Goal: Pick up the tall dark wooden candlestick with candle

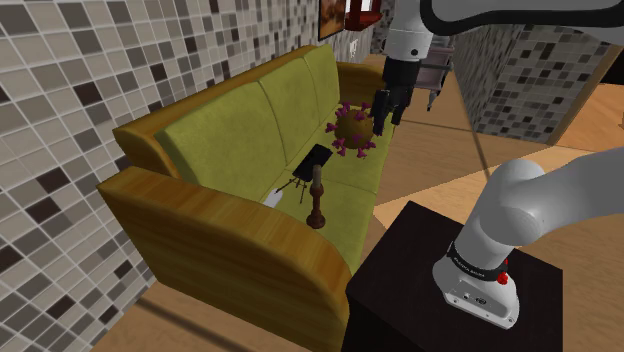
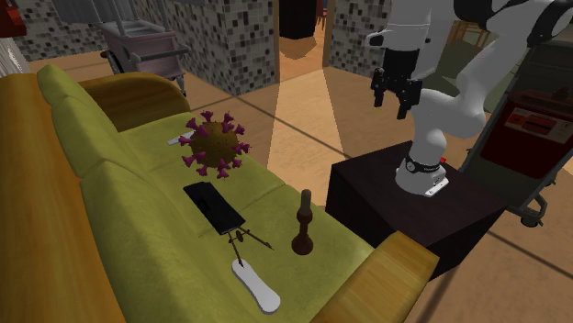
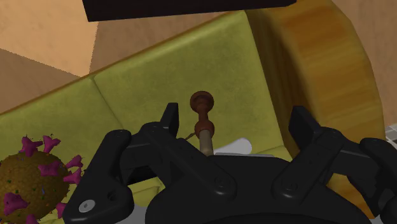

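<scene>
I am keeping the pincer (image 2: pixel 397 103) spread and empty, hanging high and well apart from the dark wooden candlestick (image 2: pixel 304 225), which is standing upright on the olive sofa (image 2: pixel 129 216) near its wooden armrest (image 2: pixel 395 266); approach, grasp and lift are all remaining. In the wrist view the pincer's body is next to the candlestick's upper end, and I am making out the paler candle there

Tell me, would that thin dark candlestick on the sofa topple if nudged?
Probably tippy: the candlestick stands tall and thin on a small base on the sofa seat. It looks rigid, so it shouldn't bend. Knocked over, its round shape could roll.
</scene>
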